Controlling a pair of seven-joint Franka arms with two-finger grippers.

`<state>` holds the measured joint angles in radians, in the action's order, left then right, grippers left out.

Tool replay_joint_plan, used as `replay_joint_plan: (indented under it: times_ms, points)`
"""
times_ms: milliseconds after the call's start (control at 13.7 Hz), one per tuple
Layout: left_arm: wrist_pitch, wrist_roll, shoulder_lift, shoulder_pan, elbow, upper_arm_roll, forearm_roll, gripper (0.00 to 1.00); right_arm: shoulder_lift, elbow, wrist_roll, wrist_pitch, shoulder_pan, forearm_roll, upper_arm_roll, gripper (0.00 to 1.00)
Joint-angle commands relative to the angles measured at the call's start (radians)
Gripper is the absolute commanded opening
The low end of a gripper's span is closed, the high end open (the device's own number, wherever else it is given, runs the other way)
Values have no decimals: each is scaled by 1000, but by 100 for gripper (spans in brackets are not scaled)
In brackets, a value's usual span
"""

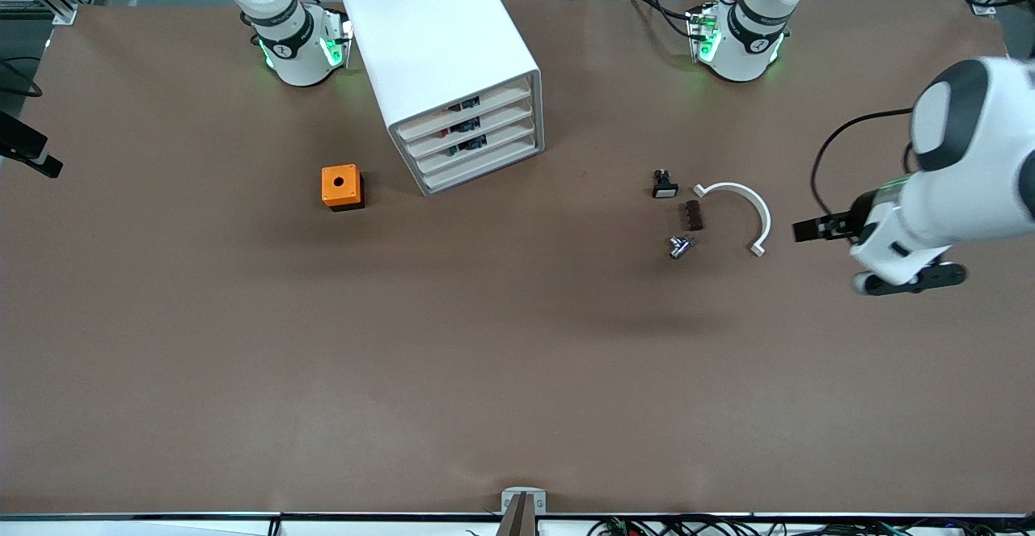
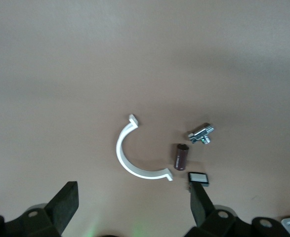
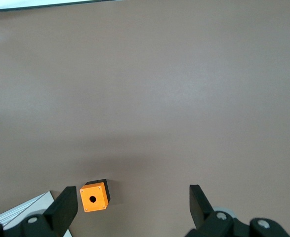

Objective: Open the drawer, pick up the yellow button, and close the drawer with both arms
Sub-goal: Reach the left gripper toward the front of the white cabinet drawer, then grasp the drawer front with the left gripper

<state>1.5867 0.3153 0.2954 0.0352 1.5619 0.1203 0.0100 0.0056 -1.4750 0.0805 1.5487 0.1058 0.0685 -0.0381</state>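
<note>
The white cabinet (image 1: pixel 441 43) stands near the robots' bases, between the two arms. Its topmost drawer (image 1: pixel 485 102) is pushed in, level with the three below it. No button shows; I only make out small dark parts through the drawer fronts. My left gripper (image 2: pixel 133 195) hangs open and empty over the table at the left arm's end, beside a white curved clip (image 2: pixel 130 160). The left arm's hand (image 1: pixel 897 237) shows in the front view. Well above the table near the cabinet, my right gripper (image 3: pixel 131 197) is open and empty and shows at the left edge of the front view.
An orange cube box with a hole (image 1: pixel 341 187) (image 3: pixel 94 196) sits beside the cabinet toward the right arm's end. Next to the clip (image 1: pixel 740 208) lie a black button with white face (image 1: pixel 665 186) (image 2: pixel 198 178), a brown part (image 1: pixel 694 215) and a metal piece (image 1: pixel 680 246).
</note>
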Motion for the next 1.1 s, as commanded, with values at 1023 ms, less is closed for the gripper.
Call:
replay_joint_plan:
  times_ms: [1023]
  points:
    - [-203, 1488, 312, 153, -171, 51, -620, 100, -4, -41, 198, -63, 74, -81, 14, 100]
